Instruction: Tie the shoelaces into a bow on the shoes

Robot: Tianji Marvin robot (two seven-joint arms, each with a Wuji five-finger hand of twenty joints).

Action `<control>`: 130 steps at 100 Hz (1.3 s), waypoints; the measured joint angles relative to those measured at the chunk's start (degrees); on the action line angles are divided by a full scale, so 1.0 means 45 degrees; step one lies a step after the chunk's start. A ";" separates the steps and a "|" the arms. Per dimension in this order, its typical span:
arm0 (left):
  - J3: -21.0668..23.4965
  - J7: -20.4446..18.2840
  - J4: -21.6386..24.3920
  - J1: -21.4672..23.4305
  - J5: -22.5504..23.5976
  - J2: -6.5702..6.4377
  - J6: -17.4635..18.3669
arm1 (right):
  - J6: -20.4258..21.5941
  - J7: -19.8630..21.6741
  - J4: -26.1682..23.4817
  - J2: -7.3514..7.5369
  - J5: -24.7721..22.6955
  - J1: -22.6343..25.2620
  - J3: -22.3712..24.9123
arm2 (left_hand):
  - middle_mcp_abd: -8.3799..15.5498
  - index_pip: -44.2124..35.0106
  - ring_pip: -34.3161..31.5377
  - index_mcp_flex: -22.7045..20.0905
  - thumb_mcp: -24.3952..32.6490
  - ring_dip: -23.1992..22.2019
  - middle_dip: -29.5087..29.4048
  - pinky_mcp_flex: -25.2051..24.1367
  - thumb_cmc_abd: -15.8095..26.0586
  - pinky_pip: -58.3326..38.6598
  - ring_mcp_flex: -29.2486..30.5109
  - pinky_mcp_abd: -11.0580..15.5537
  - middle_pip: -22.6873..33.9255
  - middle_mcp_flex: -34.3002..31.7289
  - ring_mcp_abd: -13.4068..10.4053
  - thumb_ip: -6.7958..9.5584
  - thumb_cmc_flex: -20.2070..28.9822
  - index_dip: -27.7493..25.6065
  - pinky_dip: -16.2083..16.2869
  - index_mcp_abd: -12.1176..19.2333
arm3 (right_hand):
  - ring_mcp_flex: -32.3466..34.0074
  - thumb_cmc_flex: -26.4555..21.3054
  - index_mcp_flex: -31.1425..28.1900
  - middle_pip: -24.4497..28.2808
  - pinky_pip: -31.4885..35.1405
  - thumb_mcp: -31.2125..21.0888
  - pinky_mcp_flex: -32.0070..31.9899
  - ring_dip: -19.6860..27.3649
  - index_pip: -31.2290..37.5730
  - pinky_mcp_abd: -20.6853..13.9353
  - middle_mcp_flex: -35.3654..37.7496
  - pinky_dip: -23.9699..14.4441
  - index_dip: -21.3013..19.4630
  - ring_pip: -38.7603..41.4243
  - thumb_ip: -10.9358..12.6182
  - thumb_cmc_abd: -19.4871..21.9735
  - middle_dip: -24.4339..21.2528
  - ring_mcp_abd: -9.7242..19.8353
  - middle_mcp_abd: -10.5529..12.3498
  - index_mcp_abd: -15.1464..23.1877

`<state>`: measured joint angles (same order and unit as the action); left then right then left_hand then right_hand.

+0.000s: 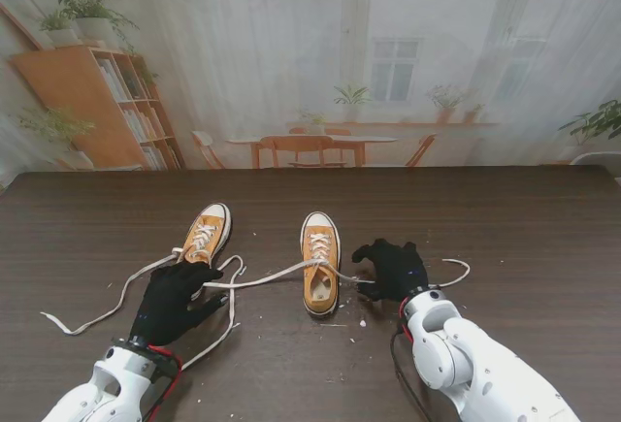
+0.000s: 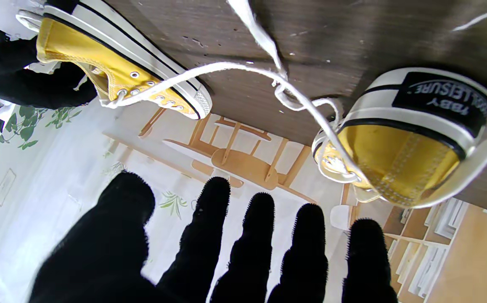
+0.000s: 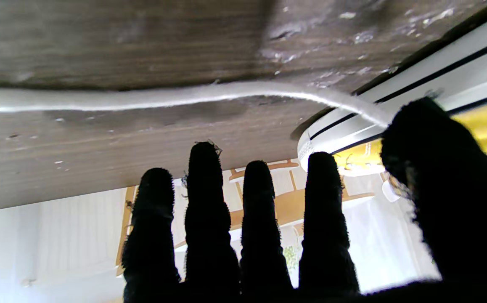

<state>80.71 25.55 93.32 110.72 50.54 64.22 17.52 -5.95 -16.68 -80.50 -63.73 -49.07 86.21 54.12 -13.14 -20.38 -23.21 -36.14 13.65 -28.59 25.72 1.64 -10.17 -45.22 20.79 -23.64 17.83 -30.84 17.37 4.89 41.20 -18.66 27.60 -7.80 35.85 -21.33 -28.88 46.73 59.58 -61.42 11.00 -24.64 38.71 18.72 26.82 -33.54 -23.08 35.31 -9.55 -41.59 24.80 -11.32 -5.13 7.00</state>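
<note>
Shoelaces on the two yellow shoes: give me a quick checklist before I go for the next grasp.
1. Both shoes upright on the table: ok, left shoe and right shoe stand on their soles.
2. Laces untied and free: ok, no bow on either; the left shoe's lace trails loose.
3. Left hand empty: ok, fingers spread in its wrist view, nothing held.
4. Right hand empty: ok, fingers apart, lace lies beyond them.
5. Laces uncrossed: not ok, the right shoe's lace crosses the left shoe's lace.
6. Lace tips in reach: cannot tell.

Both hands [image 1: 173, 301] [image 1: 391, 269] open, palms down
</note>
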 measured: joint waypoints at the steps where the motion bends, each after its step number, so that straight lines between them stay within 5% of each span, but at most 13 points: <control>1: 0.0000 -0.0007 0.0011 0.0009 0.0000 0.0000 -0.0004 | 0.0000 -0.0001 0.0036 -0.0006 0.0023 -0.0037 -0.0038 | 0.0000 -0.0001 0.0000 0.0000 0.0001 0.0000 0.0000 0.0000 0.0000 0.0002 -0.0001 0.0000 0.0000 0.0000 0.0000 0.0000 0.0000 0.0000 0.0000 0.0000 | 0.0000 0.0001 -0.0001 0.0000 -0.0001 -0.0002 -0.0001 0.0004 0.0028 -0.0003 -0.0049 0.0000 0.0001 0.0000 0.0000 -0.0064 0.0000 0.0001 0.0002 0.0000; 12: -0.0045 -0.0034 0.0052 0.0047 -0.0046 0.0001 -0.0008 | 0.0020 -0.0150 0.0472 -0.0107 0.0429 -0.0404 -0.0423 | 0.0000 -0.0006 0.0000 -0.0002 0.0063 0.0000 -0.0001 0.0000 0.0000 0.0009 -0.0001 0.0000 0.0000 0.0000 0.0009 0.0000 0.0000 0.0000 0.0000 0.0000 | -0.0005 0.0003 -0.0062 0.0000 -0.0009 -0.0300 -0.0004 0.0009 0.0259 -0.0005 -0.0050 0.0003 0.0004 0.0000 0.0000 -0.0549 -0.0002 0.0002 0.0005 0.0000; 41: -0.0248 -0.0039 0.0043 0.0032 -0.0148 0.0006 0.0002 | 0.0198 -0.1051 0.1686 -0.0530 0.1458 -0.1107 -0.1038 | 0.0000 -0.0129 0.0000 -0.0016 0.0172 0.0001 -0.0002 0.0000 0.0000 0.0010 -0.0001 0.0000 0.0000 0.0000 0.0021 0.0000 0.0000 0.0000 0.0044 0.0000 | -0.0030 -0.0074 -0.2790 0.0122 -0.0057 -0.1188 0.0332 0.0151 0.1579 0.0003 0.0584 0.0002 -0.0170 0.0213 0.0000 -0.1560 -0.0142 0.0171 0.0005 0.0266; 44: -0.0269 -0.0040 0.0042 0.0027 -0.0158 0.0007 -0.0001 | 0.0214 -0.1110 0.1739 -0.0561 0.1457 -0.1137 -0.1069 | 0.0000 -0.0129 0.0000 -0.0016 0.0172 0.0001 -0.0002 0.0000 0.0000 0.0010 -0.0001 0.0000 0.0000 0.0000 0.0021 0.0000 0.0000 0.0000 0.0071 0.0000 | 0.0011 -0.0556 -0.3061 0.0155 -0.0068 -0.1188 0.0359 0.0151 0.1799 0.0003 0.0773 0.0003 -0.0172 0.0212 -0.0755 -0.1712 -0.0141 0.0171 0.0005 0.0478; 54: -0.0344 -0.0043 0.0037 0.0006 -0.0263 0.0016 -0.0020 | 0.0380 -0.1304 0.1898 -0.0663 0.1541 -0.1189 -0.1114 | 0.0000 -0.0140 0.0000 -0.0019 0.0173 0.0001 -0.0002 0.0000 -0.0002 0.0010 -0.0001 0.0000 0.0000 0.0000 0.0023 0.0000 0.0000 0.0000 0.0111 0.0000 | 0.0186 -0.1330 -0.3662 0.0307 0.0007 -0.1177 0.0500 0.0232 0.3351 0.0045 0.1300 0.0129 0.0491 -0.0141 -0.1896 -0.2121 -0.0134 0.0151 0.0005 0.1254; 72: -0.0394 -0.0034 0.0022 -0.0032 -0.0281 0.0038 -0.0029 | 0.0965 -0.2170 0.2151 -0.0837 0.1702 -0.1152 -0.1078 | 0.0000 -0.0280 0.0000 -0.0032 0.0318 0.0001 -0.0003 0.0000 -0.0002 0.0010 -0.0001 0.0000 0.0000 0.0000 0.0076 0.0000 0.0000 0.0000 0.0129 0.0000 | 0.1036 -0.1720 -0.5730 0.0140 0.0260 -0.1175 0.0868 0.0349 0.4739 0.0169 0.2945 0.0154 0.0967 -0.0131 -0.1924 -0.2064 -0.0212 0.0000 0.0065 0.2179; 95: -0.0397 0.0021 0.0021 -0.0041 -0.0283 0.0056 -0.0031 | 0.1286 -0.2068 0.1075 -0.0848 0.1580 -0.0431 -0.0216 | 0.0000 -0.0419 0.0000 -0.0045 0.0320 0.0001 -0.0004 0.0000 -0.0002 0.0010 -0.0001 0.0000 0.0000 0.0000 0.0080 0.0000 0.0000 0.0000 0.0256 0.0000 | 0.1255 -0.1834 -0.5876 0.0224 0.0297 -0.1158 0.0996 0.0353 0.4755 0.0298 0.3790 0.0283 0.1125 -0.0145 -0.2047 -0.1644 -0.0141 0.0000 0.0122 0.2148; 110: -0.0383 0.0037 0.0020 -0.0074 -0.0282 0.0063 -0.0004 | 0.1513 -0.1672 0.0088 -0.0780 0.1573 0.0119 0.0416 | 0.0000 -0.0444 0.0000 -0.0046 0.0323 0.0001 -0.0004 0.0000 -0.0002 0.0010 -0.0001 0.0000 0.0000 0.0000 0.0082 0.0000 0.0000 0.0000 0.0258 0.0000 | 0.1458 -0.1834 -0.5621 0.0130 0.0297 -0.1155 0.0997 0.0361 0.4736 0.0298 0.4083 0.0292 0.0469 -0.0111 -0.2047 -0.1257 -0.0153 -0.0002 0.0122 0.1963; 120: -0.0392 0.0028 0.0016 -0.0139 -0.0305 0.0067 0.0030 | 0.1571 -0.1394 -0.0309 -0.0731 0.1755 0.0319 0.0616 | 0.0000 -0.0456 0.0000 -0.0050 0.0452 0.0001 -0.0004 0.0000 -0.0002 0.0010 -0.0001 0.0000 0.0000 0.0000 0.0082 0.0000 0.0000 0.0000 0.0258 0.0000 | 0.2033 -0.1834 -0.5180 -0.0373 0.0302 -0.1160 0.1009 0.0424 0.4717 0.0302 0.4859 0.0361 -0.0806 -0.0292 -0.2046 -0.0902 -0.0160 -0.0097 0.0073 0.1816; 130: -0.0443 0.0023 0.0001 -0.0236 -0.0349 0.0067 0.0085 | 0.1838 -0.1001 -0.0609 -0.0766 0.3452 0.0516 0.0874 | 0.0000 -0.0459 0.0000 -0.0051 0.0453 0.0001 -0.0004 0.0000 -0.0002 0.0010 -0.0001 0.0000 0.0000 0.0000 0.0089 0.0000 0.0000 0.0000 0.0259 0.0000 | 0.2786 -0.2027 -0.4527 -0.1327 0.0240 -0.1162 0.1230 0.0636 0.4805 0.0371 0.5957 0.0648 -0.1978 -0.1143 -0.2046 -0.0291 -0.0775 -0.0357 -0.0376 0.1423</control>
<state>78.72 25.65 93.32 109.66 48.97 64.52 17.90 2.32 -21.19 -83.24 -67.18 -33.54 88.53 58.06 -13.14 -22.45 -23.21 -36.37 15.69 -28.58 25.70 1.64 -10.18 -45.18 20.78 -23.64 17.83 -30.84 17.77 4.89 41.20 -18.66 28.76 -7.80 48.38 -30.45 -49.25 40.76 60.65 -66.65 16.53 -21.77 60.33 20.39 53.63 -30.63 -31.98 30.17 -18.76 -42.90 21.31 -12.93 -6.82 13.40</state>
